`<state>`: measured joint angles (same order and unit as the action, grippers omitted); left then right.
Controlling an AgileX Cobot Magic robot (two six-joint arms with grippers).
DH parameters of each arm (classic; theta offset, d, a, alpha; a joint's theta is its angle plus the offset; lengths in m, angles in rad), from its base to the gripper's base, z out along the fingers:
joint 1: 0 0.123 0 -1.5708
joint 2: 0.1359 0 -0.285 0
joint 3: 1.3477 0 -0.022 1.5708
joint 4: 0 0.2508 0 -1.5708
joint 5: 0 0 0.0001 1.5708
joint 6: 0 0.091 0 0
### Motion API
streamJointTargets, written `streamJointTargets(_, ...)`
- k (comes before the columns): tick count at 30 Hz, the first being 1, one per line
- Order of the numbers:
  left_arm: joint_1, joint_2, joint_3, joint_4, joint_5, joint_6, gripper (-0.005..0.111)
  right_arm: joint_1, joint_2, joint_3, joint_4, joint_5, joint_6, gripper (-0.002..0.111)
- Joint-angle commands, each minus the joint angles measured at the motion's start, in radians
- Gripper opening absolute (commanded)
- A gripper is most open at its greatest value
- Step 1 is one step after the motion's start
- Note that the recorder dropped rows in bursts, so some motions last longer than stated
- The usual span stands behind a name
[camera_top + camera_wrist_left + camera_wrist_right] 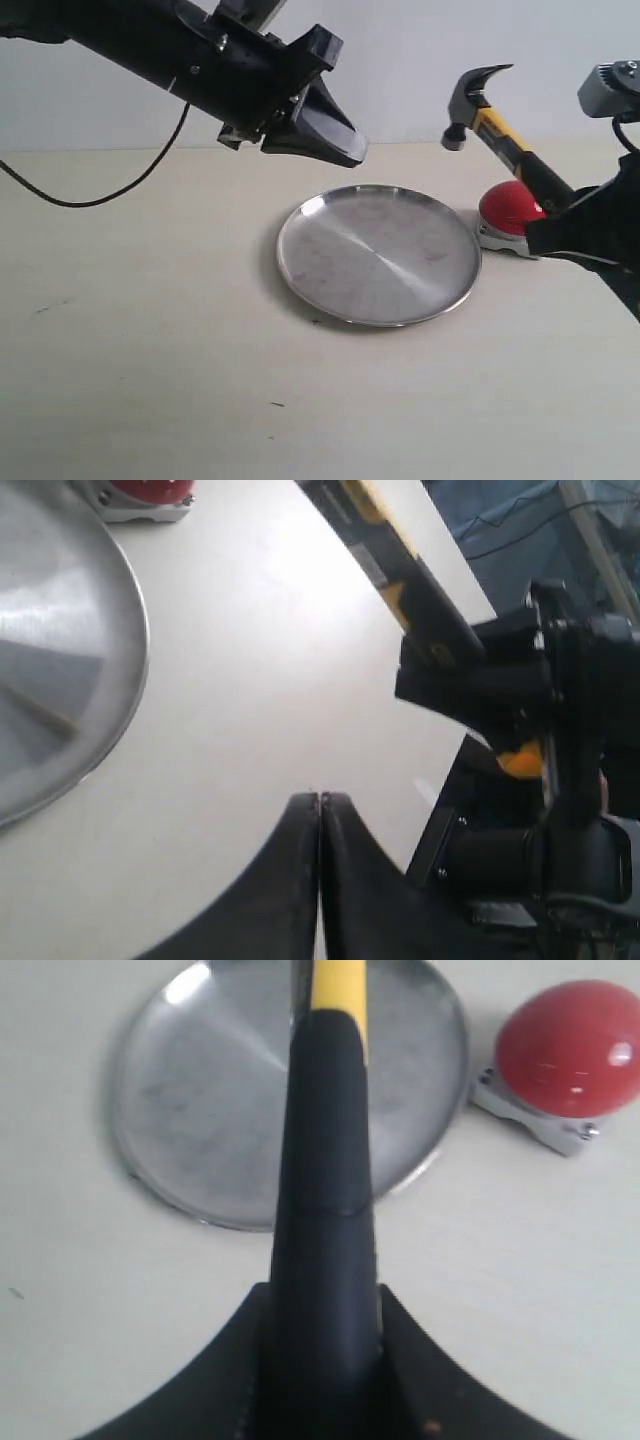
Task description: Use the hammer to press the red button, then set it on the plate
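Nearest the exterior camera lies bare pale table (150,380), and on it, toward the middle, sits the round silver plate (378,255), with nothing on it. Just beside the plate's right rim, so close that a gap cannot be made out, stands the red button (510,205) on its small grey base. Over it the right gripper (570,220) pinches the black lower handle of the hammer (500,135), whose shaft slants up and leftward so the dark claw head hangs high in the air, well clear of the dome. The right wrist view shows the handle running out over the plate with the button off to 1 side, so the head appears not yet lined up with its target. The left gripper (325,135) hovers high over the plate area, its 2 jaws pressed together on nothing. The pressing step seems unfinished, and the risks follow from this layout: lowered without swinging across, the head would likely strike the plate's rim; landing off-centre, it could glance off the glossy dome or shove the unfixed base; and held so far from the head, the hammer might pivot in the jaws on contact.
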<state>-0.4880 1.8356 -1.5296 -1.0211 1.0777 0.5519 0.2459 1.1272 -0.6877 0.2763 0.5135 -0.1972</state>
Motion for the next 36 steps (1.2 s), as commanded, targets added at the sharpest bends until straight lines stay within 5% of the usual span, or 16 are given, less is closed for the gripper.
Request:
streamJointTargets(1, 0.001, -0.146, 0.132, -0.043, 0.012, 0.158, 0.0, -0.001, -0.056, -0.016, -0.313, 0.027, 0.285, 0.0)
streamJointTargets(6, 0.001, -0.386, 0.411, -0.124, -0.126, 0.333, 0.0, -0.001, -0.059, -0.016, -0.441, 0.105, 0.359, 0.0)
streamJointTargets(15, 0.001, -1.036, 1.06, -0.597, -0.394, 0.818, 0.0, -0.003, -0.004, -0.016, -0.634, 0.096, 0.54, 0.0)
streamJointTargets(22, 0.001, -1.59, 1.4, -0.624, -0.521, 0.793, 0.0, -0.077, 0.065, -0.016, -0.613, 0.001, 0.535, 0.0)
streamJointTargets(26, 0.001, -1.836, 1.53, -0.626, -0.657, 0.728, 0.0, -0.14, 0.082, -0.016, -0.609, -0.038, 0.531, 0.0)
streamJointTargets(32, 0.001, -1.789, 1.53, -0.509, -0.83, 0.674, 0.0, -0.278, 0.094, -0.016, -0.333, -0.14, 0.281, 0.0)
streamJointTargets(36, 0.001, -1.789, 1.53, -0.509, -0.823, 0.674, 0.0, -0.339, 0.094, -0.016, -0.234, -0.237, 0.209, 0.0)
